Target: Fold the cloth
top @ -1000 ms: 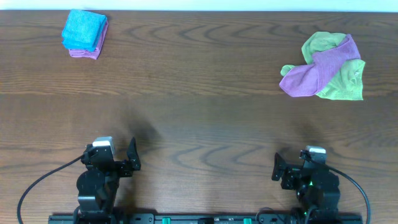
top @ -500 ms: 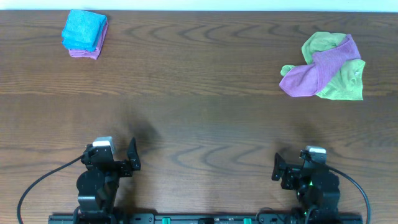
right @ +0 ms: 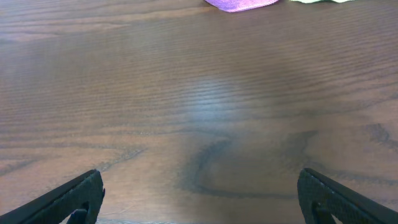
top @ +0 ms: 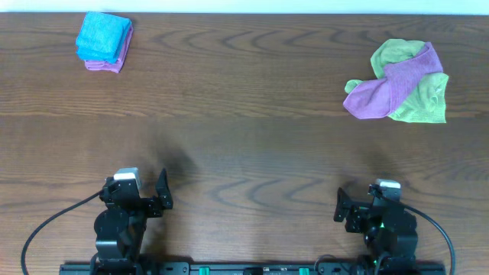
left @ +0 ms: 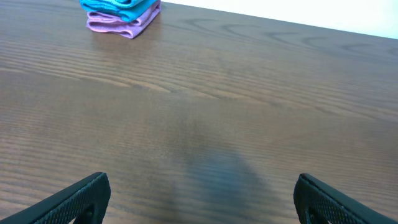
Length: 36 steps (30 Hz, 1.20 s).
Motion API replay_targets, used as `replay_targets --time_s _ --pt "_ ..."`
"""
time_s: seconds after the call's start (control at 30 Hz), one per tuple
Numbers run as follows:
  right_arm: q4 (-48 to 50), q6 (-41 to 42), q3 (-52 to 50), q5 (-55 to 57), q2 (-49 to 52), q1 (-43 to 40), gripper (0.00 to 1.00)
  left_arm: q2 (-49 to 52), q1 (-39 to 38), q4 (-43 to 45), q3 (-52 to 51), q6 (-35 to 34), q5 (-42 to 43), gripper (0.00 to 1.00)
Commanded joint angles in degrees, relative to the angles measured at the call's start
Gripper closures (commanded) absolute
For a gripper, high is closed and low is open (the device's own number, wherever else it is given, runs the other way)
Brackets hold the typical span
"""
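Overhead: dark wood-grain table (top: 252,145), left end effector (left: 200,194) and right end effector (right: 200,190) spread wide, empty.

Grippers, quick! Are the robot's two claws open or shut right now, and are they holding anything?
Left gripper: open, holding nothing.
Right gripper: open, holding nothing.

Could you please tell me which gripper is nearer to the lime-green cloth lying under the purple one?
Right. The right gripper sits at the near edge, on the same side as the lime-green cloth; the left gripper sits diagonally across the table from it.
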Motion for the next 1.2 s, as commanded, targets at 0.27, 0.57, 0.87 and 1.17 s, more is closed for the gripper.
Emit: replay_targets --time_s 0.27,0.57,0.87,1.17 --pt "0.1 0.6 -0.5 -0.2 -0.6 0.9 0.01 -0.4 0.1 -0.1 -1.1 0.4 0.4 0.05" --pt "21.6 3.3 -0.5 1.4 -0.5 0.7 0.01 -0.4 0.1 -0.1 -1.1 0.4 0.4 0.05" --pt "36.1 5.8 -0.4 6.4 14.3 -9.6 0.01 -0.4 0.1 -0.1 -1.1 0.4 0.4 0.05" --pt "54.7 5.6 9.6 -8.3 50.3 -28.2 0.01 -0.4 0.1 -0.1 -1.1 0.4 0.4 0.05"
